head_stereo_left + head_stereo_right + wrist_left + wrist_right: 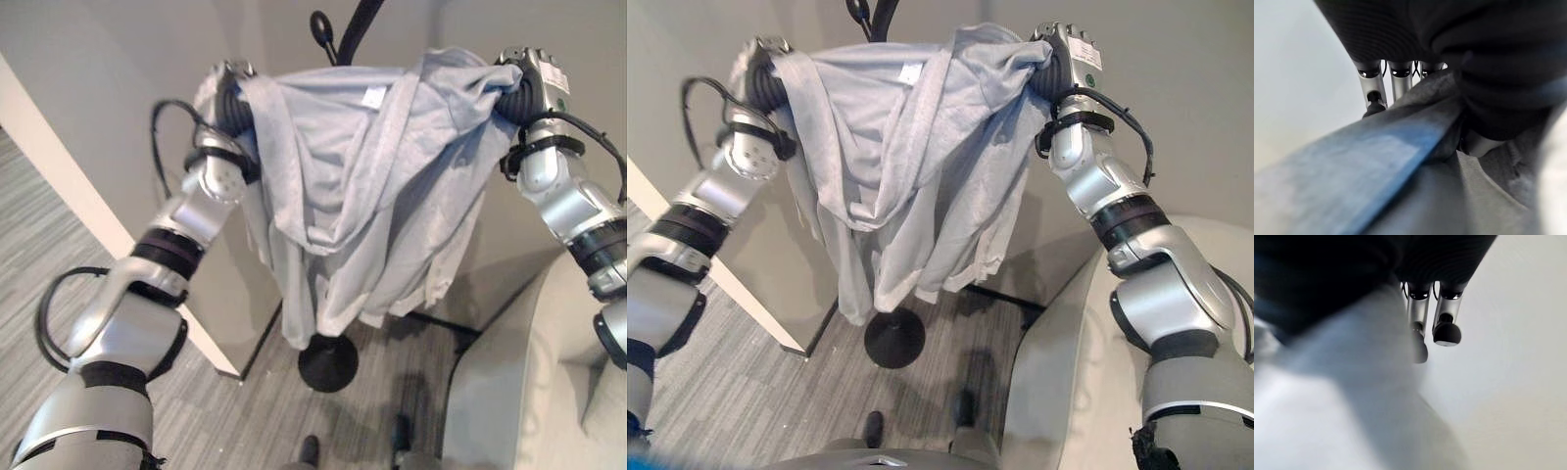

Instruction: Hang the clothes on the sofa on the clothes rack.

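Overhead, both hands, left (230, 93) and right (529, 78), clamped on shirt (362, 196) corners, cloth spread before rack (338, 34), sofa (519, 401) edge right, wall close behind.

walls (98, 59): plain grey | floor (59, 225): grey striped carpet

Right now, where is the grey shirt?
In the left eye view the grey shirt hangs stretched between the raised left robot hand and right robot hand, just before the black clothes rack.
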You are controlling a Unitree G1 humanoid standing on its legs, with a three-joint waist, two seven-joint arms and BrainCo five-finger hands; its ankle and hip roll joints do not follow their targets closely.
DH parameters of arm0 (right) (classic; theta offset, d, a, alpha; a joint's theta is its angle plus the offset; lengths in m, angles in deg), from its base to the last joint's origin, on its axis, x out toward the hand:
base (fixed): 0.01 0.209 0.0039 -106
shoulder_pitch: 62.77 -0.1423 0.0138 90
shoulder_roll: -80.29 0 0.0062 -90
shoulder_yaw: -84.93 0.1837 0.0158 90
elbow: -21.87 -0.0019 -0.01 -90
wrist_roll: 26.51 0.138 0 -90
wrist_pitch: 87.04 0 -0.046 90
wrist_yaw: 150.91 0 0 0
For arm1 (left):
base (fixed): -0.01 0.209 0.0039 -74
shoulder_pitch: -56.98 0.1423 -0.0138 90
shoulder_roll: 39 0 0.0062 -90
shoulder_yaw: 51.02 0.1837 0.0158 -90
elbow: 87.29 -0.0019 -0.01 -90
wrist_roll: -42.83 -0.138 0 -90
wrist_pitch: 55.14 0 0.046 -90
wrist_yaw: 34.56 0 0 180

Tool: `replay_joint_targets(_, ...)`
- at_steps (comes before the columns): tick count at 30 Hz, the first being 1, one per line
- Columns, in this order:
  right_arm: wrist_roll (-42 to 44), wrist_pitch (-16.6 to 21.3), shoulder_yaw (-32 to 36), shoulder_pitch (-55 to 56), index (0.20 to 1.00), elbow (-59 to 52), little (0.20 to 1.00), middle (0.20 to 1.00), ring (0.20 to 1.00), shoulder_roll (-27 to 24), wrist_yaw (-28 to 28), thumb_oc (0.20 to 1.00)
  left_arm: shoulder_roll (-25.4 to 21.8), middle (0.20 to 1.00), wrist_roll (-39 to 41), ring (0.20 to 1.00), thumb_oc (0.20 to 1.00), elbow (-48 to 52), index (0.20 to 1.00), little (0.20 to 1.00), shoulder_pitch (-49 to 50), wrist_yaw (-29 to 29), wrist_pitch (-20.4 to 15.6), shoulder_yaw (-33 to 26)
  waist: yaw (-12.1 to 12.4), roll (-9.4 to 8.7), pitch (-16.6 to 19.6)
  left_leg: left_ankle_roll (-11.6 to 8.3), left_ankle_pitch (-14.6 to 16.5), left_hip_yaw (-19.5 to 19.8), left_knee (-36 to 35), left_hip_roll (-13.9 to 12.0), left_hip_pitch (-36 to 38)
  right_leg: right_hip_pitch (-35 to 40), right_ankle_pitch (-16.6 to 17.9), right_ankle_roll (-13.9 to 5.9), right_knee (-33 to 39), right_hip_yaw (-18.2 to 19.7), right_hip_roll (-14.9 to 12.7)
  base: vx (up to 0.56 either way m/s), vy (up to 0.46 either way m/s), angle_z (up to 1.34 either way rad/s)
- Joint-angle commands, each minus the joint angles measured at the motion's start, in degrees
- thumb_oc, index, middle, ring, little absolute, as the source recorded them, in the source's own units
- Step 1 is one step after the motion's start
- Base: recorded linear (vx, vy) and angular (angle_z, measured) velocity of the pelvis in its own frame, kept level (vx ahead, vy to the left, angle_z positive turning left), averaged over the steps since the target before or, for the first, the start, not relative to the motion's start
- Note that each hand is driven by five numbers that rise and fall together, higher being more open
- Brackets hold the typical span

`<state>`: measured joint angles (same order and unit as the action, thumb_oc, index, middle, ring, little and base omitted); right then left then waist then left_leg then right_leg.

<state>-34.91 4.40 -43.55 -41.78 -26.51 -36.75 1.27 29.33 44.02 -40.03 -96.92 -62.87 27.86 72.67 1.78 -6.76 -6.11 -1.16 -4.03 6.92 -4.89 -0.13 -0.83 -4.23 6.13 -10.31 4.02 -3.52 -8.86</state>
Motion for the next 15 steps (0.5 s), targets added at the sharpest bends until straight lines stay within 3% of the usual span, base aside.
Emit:
replay_joint_targets(1,2.4,-0.4,-4.7,-6.5,0.2,5.1,0.2,0.2,0.2,-1.4,0.4,0.2,-1.3,0.2,1.2,0.2,0.2,-0.7,0.2,0.2,-4.5,-0.8,-1.8,0.0,1.1,-1.2,3.7,-4.26,5.9,-1.5,-0.1,-3.3,4.7,2.7,-0.1,-1.77,1.0,-1.9,0.1,0.09,-0.192,0.89)
replay_joint_targets(8,6.1,-0.1,-7.5,-9.0,0.2,14.9,0.2,0.2,0.2,1.6,2.6,0.2,3.7,0.2,2.9,0.2,0.2,-7.7,0.2,0.2,-6.4,0.6,-1.8,3.2,1.6,-1.06,3.9,-6.33,4.6,0.6,-0.1,-5.2,3.1,4.4,-2.2,-0.59,1.0,-6.2,1.4,0.04,-0.126,0.35)
replay_joint_targets(15,6.4,-0.8,-9.3,-10.0,0.2,21.1,0.2,0.2,0.2,3.6,4.0,0.2,7.9,0.2,3.1,0.2,0.2,-12.6,0.2,0.2,-8.6,1.5,-1.5,5.6,0.9,-0.25,4.0,-6.15,3.4,-3.6,-0.1,-5.4,1.7,5.6,-2.8,-0.87,1.0,-9.3,0.5,0.0,-0.007,0.25)
